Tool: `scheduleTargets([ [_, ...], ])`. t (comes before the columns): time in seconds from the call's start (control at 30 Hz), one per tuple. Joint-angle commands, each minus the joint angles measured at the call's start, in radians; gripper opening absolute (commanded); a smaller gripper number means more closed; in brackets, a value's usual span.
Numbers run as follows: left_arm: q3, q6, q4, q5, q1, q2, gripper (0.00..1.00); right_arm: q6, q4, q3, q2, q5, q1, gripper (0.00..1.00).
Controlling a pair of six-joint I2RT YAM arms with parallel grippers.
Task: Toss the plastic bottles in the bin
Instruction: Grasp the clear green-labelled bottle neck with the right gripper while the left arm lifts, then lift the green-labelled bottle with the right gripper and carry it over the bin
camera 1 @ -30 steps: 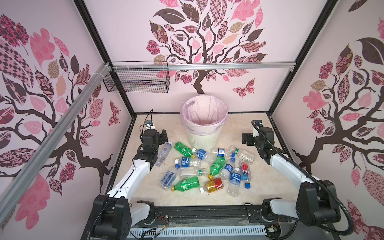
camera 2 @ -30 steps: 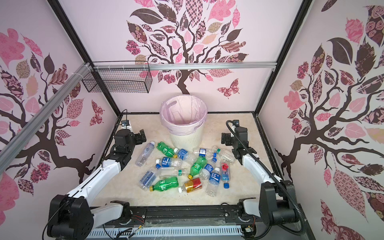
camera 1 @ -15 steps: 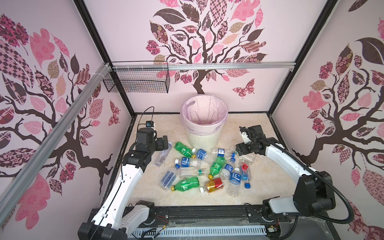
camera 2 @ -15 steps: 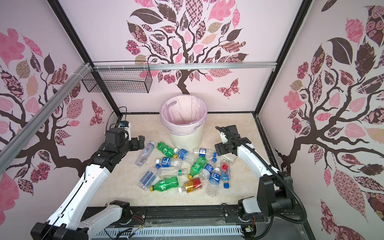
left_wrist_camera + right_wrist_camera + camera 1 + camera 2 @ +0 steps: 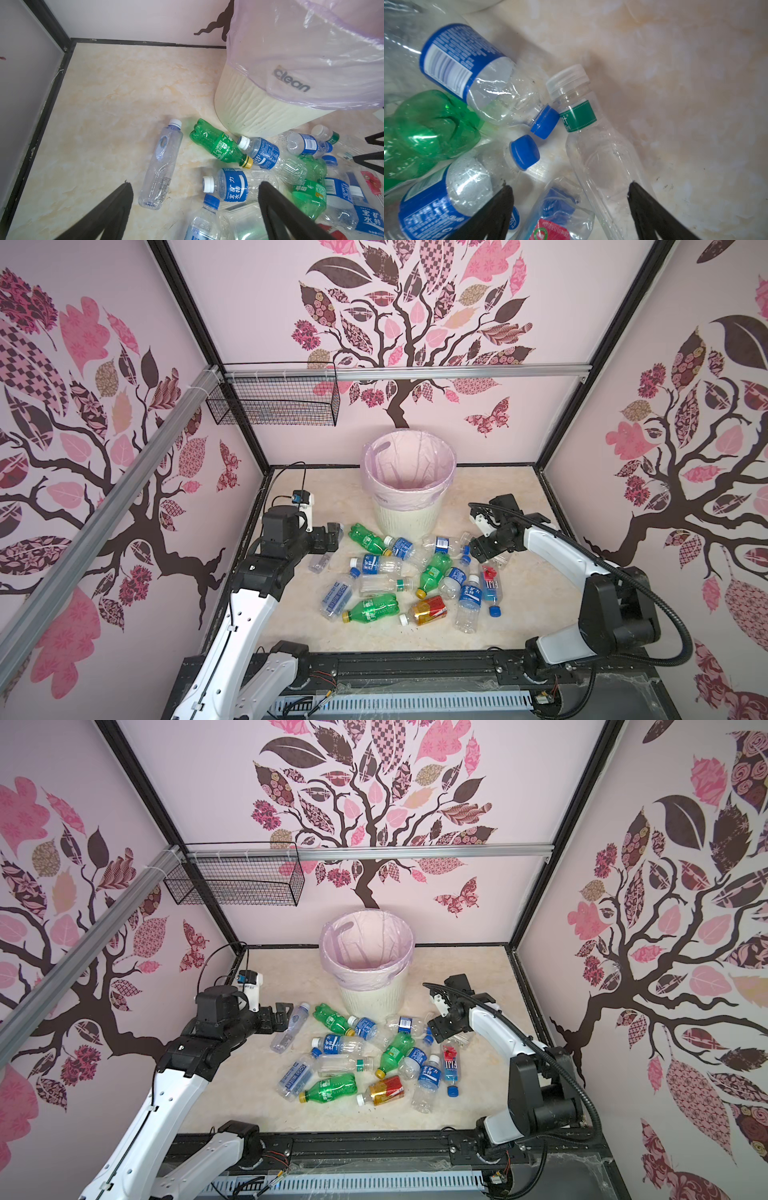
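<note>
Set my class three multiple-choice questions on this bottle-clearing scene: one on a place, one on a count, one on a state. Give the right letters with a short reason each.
1. Where does the round cream-white ribbed plastic bin stand?
A. In the front left corner
B. At the back, beyond the scattered plastic bottles
C. Hung on the wall rail

2. How many green plastic bottles are among them?
A. One
B. Six
C. Three

3. What state is the left tool in?
A. Open, holding nothing
B. Shut on a green bottle
C. Lowered inside the bin

Answers:
1 B: both top views show the bin upright behind the pile.
2 C: two more green ones lie nearer the front.
3 A: the left wrist view shows its fingers spread apart with nothing gripped.
</note>
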Motion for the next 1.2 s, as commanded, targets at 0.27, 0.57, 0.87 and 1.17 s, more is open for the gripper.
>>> scheduleTargets([
  [0.27, -0.044, 0.037, -0.036, 0.003, 0.008, -0.048, 0.98, -0.014, 0.011, 0.078, 0.179, 0.058, -0.045, 0.84],
  [0.57, -0.056, 0.041, -0.032, -0.006, 0.008, -0.055, 0.98, 0.05, 0.042, 0.077, 0.195, 0.079, -0.097, 0.77],
  [0.87, -0.087, 0.02, 0.0, -0.004, 0.01, -0.051, 0.98, 0.161, 0.072, 0.105, 0.258, 0.119, -0.117, 0.65],
  [1.17, -0.102, 0.013, 0.015, -0.003, 0.013, -0.03, 0.98, 0.247, 0.099, 0.109, 0.298, 0.143, -0.124, 0.62],
])
